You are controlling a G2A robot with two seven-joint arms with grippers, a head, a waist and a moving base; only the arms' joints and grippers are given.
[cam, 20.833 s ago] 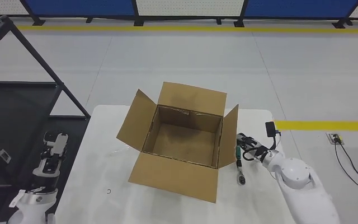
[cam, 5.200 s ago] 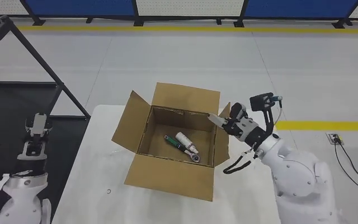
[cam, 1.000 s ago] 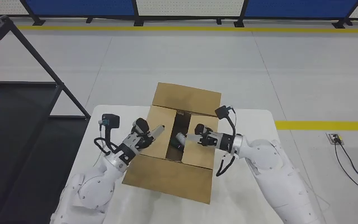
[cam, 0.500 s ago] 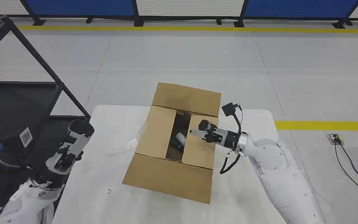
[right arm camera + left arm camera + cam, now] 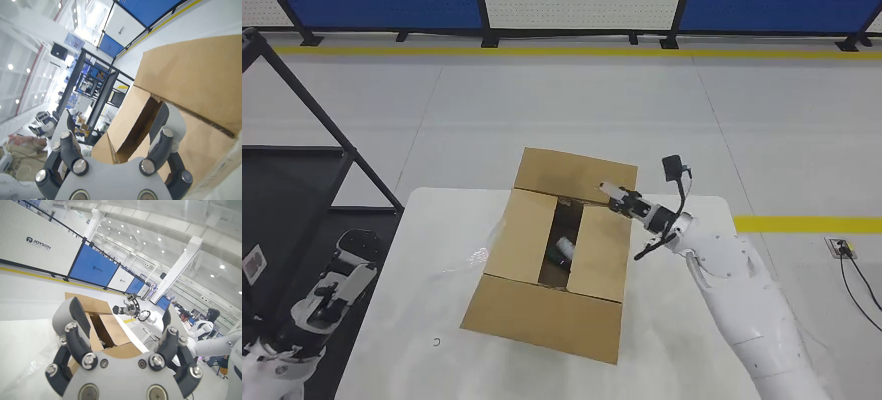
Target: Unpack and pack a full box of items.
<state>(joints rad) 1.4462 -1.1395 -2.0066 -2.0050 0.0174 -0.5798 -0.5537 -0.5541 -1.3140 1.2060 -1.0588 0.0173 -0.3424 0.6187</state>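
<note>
Packing is nearing its close: the box is sitting on the table, 2 side flaps folded over the items. The right gripper is hovering spread and empty by the far flap, while the left gripper is hanging spread beyond the table's left edge. Next is probably pressing the remaining flaps down.

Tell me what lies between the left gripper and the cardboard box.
Only white table bearing crinkled clear plastic film beside the cardboard box, seen in the top and left wrist views.
</note>
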